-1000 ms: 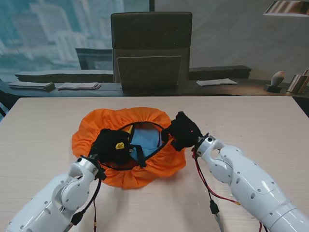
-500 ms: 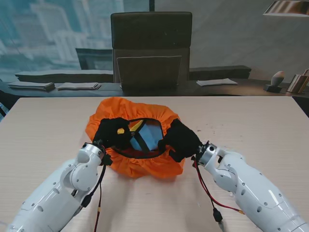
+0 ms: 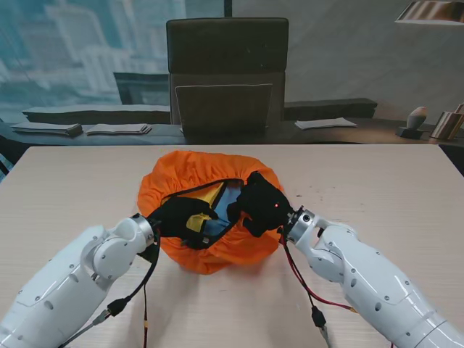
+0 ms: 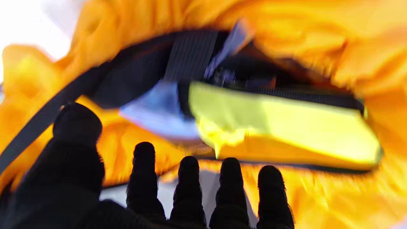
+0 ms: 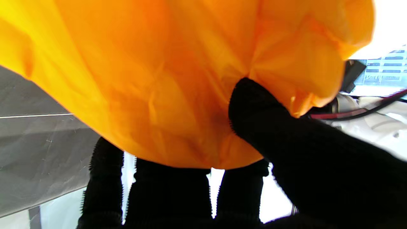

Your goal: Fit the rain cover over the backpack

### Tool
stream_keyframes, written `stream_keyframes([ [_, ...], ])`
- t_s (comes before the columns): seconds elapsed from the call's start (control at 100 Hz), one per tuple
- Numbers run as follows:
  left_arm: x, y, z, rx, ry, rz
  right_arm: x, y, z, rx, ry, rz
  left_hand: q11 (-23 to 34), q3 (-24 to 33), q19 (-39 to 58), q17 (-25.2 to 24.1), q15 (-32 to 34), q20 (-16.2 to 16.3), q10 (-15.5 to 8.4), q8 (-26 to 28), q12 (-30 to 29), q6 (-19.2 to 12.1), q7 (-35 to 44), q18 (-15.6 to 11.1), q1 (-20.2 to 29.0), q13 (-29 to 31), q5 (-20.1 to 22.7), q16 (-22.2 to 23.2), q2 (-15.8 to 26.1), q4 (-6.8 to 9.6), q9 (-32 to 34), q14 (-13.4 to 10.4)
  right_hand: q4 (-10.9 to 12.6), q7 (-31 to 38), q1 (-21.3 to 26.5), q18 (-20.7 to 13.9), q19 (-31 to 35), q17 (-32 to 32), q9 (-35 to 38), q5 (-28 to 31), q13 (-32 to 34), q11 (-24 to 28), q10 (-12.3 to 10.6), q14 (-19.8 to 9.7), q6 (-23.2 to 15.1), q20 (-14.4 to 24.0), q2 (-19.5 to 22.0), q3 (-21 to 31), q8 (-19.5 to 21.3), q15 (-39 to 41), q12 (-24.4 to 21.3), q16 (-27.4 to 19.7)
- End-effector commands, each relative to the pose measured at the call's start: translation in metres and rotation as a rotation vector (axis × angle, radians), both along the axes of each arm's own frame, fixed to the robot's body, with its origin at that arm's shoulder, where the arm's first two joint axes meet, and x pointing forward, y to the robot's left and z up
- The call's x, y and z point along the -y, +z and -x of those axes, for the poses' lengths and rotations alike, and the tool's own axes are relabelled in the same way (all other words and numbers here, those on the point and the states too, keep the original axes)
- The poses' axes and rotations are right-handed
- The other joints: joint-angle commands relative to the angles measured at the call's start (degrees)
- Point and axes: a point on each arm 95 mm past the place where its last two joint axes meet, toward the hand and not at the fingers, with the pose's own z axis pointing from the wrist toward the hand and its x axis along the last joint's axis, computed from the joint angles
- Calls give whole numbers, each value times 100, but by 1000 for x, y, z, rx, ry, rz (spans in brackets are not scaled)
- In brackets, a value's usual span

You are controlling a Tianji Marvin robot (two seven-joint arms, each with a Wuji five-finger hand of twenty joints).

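Fingers (image 3: 250,190) of the right hand (image 3: 259,204) curl over the right side of the orange rain cover (image 3: 190,171), pinching its rim; the left hand (image 3: 181,217) opens at the rim nearer to me. The cover bunches around the backpack (image 3: 221,203) (blue and yellow panels show through the opening) mid-bench (image 3: 65,188), a chair (image 3: 227,72) beyond.

Left wrist: black fingers (image 4: 187,178) spread, tips close to the cover's rim (image 4: 286,178); contact blurred, cannot tell. A black strap runs between the backpack's yellow and blue panels.

Right wrist: thumb (image 5: 254,101) presses into orange fabric (image 5: 159,79), fingers (image 5: 168,190) behind it, fabric clamped between.
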Motion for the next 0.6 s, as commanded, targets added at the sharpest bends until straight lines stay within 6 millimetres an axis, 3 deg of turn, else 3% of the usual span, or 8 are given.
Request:
stream_keyframes([
  [0.0, -4, 10, 8, 53, 18, 48, 0, -3, -2, -12, -6, 11, -38, -130, 287, -89, -73, 202, 79, 17, -29, -52, 254, -82, -118, -72, -253, 6, -105, 159, -80, -44, -84, 339, 4, 63, 46, -116, -131, 306, 9, -23, 184, -252, -207, 15, 24, 468, 205, -13, -49, -89],
  [0.08, -18, 23, 14, 150, 45, 22, 2, -3, -3, -10, -13, 8, 146, 1020, 603, -10, 100, 247, 51, 454, 79, -354, 780, -54, -38, 223, -145, 101, -240, 128, 258, -45, -83, 340, 6, 64, 41, -124, -136, 308, 16, -22, 194, -244, -195, 12, 24, 467, 208, -28, -51, -92],
  [0.16, -39, 33, 22, 267, 80, -117, 4, -1, -4, -3, -14, 1, 266, 2233, 768, 27, 232, 283, -133, 549, 73, -1204, 1045, -116, 1346, 397, 378, 106, -32, 73, 523, -134, -85, 339, -1, 67, 39, -121, -138, 308, 21, -8, 198, -248, -195, 10, 26, 462, 210, -35, -41, -91],
  [0.22, -58, 39, 28, 334, 98, -275, 6, 0, -4, 1, -15, -1, 254, 2779, 683, -33, 225, 228, -214, 318, -21, -1336, 946, -152, 2007, 382, 777, 22, -128, -14, 528, -182, -85, 338, -5, 70, 43, -111, -135, 308, 34, -5, 201, -244, -195, 11, 29, 461, 211, -35, -42, -89],
  [0.27, -71, 40, 32, 321, 104, -404, 6, 0, -4, 0, -17, -1, 174, 2985, 406, -87, 111, 80, -277, 109, -95, -1304, 731, -190, 2157, 168, 668, -72, -195, -33, 223, -259, -84, 337, 1, 74, 43, -111, -132, 308, 40, -5, 199, -242, -195, 10, 31, 460, 212, -37, -44, -87],
  [0.4, -90, 29, 28, 247, 131, -539, 5, -1, -4, -9, -19, -4, -519, 2957, -309, -42, -88, -271, -276, -486, -416, -1107, 48, -227, 1451, -372, -488, -169, -743, 68, -270, -277, -83, 326, -6, 72, 44, -106, -131, 301, 46, -4, 203, -248, -208, 9, 41, 448, 209, -44, -44, -81],
  [0.52, -97, 16, 18, 244, 130, -607, 3, -2, -2, -37, -20, -16, -1165, 2502, -542, -34, -510, -273, -95, -1549, -255, -915, -1782, -256, 477, -445, -515, -283, -1241, 73, -512, -215, -79, 330, 12, 69, 40, -114, -132, 300, 37, -2, 229, -232, -175, 6, 35, 440, 206, -44, -41, -72],
  [0.59, -97, 6, 10, 290, 148, -611, 3, -2, -2, -28, -12, 0, -1086, 2304, -417, -28, -365, -134, -116, -1641, 12, -878, -2174, -274, 128, -424, -524, -118, -1374, 2, -500, -201, -77, 322, -1, 68, 47, -95, -123, 302, 58, -2, 210, -248, -203, 8, 50, 436, 196, -41, -41, -68],
])
